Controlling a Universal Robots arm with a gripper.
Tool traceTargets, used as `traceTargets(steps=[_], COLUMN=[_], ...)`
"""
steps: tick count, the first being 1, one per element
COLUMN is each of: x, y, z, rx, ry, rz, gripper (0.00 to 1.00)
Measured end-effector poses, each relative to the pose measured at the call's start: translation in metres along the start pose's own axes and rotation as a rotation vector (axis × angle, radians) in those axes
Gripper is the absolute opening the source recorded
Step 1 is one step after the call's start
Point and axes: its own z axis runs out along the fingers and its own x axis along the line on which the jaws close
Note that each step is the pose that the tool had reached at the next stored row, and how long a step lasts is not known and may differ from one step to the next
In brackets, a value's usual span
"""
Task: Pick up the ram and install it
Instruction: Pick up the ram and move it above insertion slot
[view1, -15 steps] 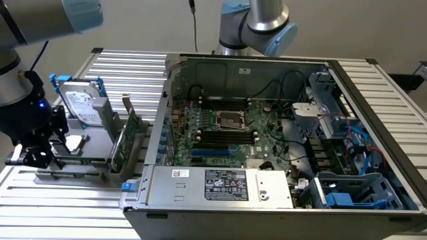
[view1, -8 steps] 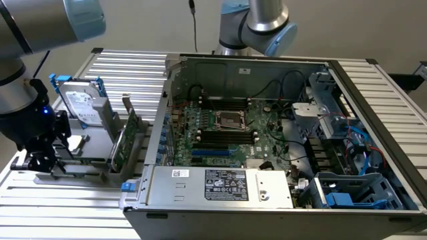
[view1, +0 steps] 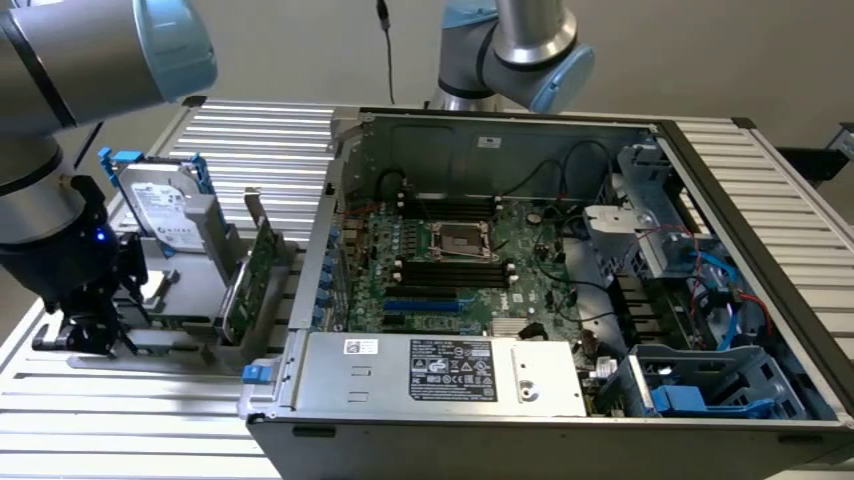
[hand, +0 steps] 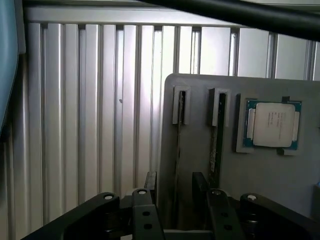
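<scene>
Pick-up stage, by the look of it, with nothing gripped yet. Gripper (hand: 179, 202) part open, straddling the ram (hand: 177, 145) standing on edge in the grey holder plate (hand: 200, 87). Second ram stick (hand: 216, 140) just beside one finger, processor (hand: 272, 125) beyond: tight margin that side, slatted table (hand: 75, 125) on the other. Clean grasp likely calls for centring on the stick and a straight pull out of the slot. From outside, gripper (view1: 91, 335) low at the exterior view's lower left — well apart from the open computer case (view1: 494, 140).
</scene>
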Motion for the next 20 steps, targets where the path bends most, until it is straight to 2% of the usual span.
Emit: traceTargets(steps=[8,14,15,16,20], x=[0.001,0.001,0.001,0.001,0.001], y=[-0.0013,-0.0066,-0.0073,-0.0074,-0.0075], z=[0.0145,0.0248,0.026,0.0267,0.0296], rx=[-0.0001,0.0004,0.0006,0.0005,0.0011], ry=[0.0001,-0.0012,-0.0043,-0.0109,-0.0435], rz=[-0.002,-0.002,-0.002,-0.002,-0.002], gripper=[0.42,0.42,0.42,0.42,0.42])
